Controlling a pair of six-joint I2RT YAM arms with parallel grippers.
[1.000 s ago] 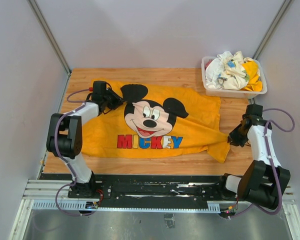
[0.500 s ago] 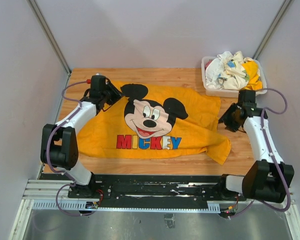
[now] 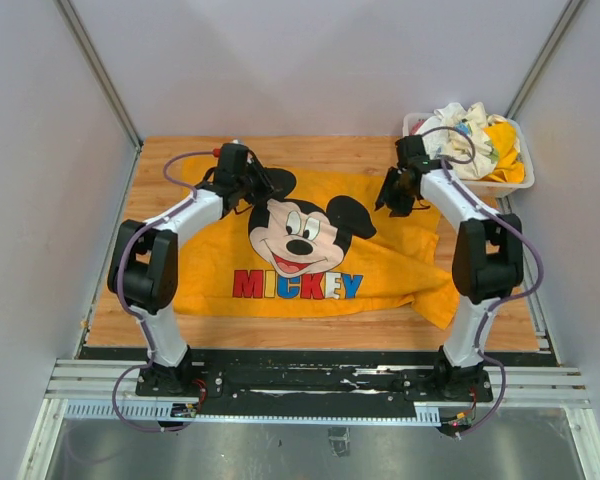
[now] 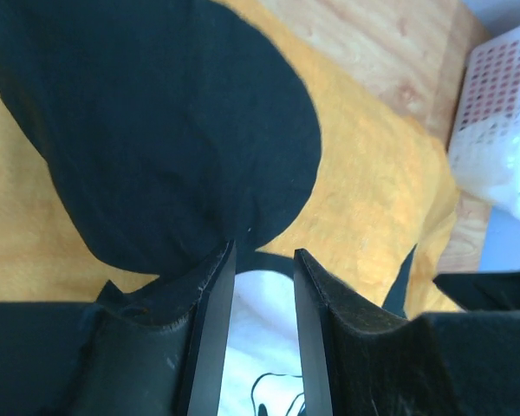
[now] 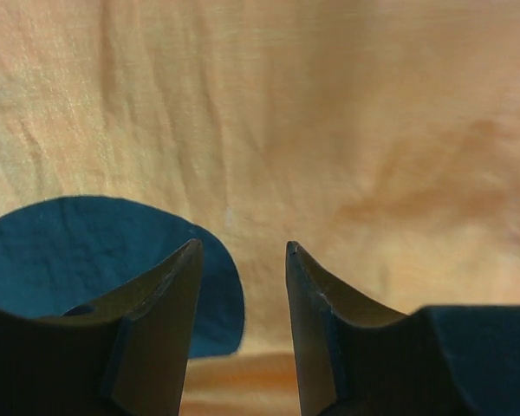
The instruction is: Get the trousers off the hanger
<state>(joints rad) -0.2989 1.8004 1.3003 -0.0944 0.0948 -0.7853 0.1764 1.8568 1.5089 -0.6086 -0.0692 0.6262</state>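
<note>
yellow Mickey garment [image 3: 400, 255] — spread flat across the middle of the table [image 3: 320, 148] | left gripper [image 4: 264, 253] over the black ear [image 4: 156, 121] near the far edge, fingers parted, nothing between | right gripper [image 5: 243, 247] over plain yellow cloth — parted, holding nothing | white bin [image 3: 465, 185] of crumpled cloths [image 3: 465, 140], far right corner

Pretty plain box setup: pale grey back wall [image 3: 310, 60] and side walls [image 3: 35, 220], with slanted metal posts [image 3: 93, 65] in the corners. Light wooden tabletop [image 3: 320, 150] in the middle, aluminium rail [image 3: 80, 385] along its near edge, dull grey metal surface [image 3: 280, 455] below. Soft, even lighting.
</note>
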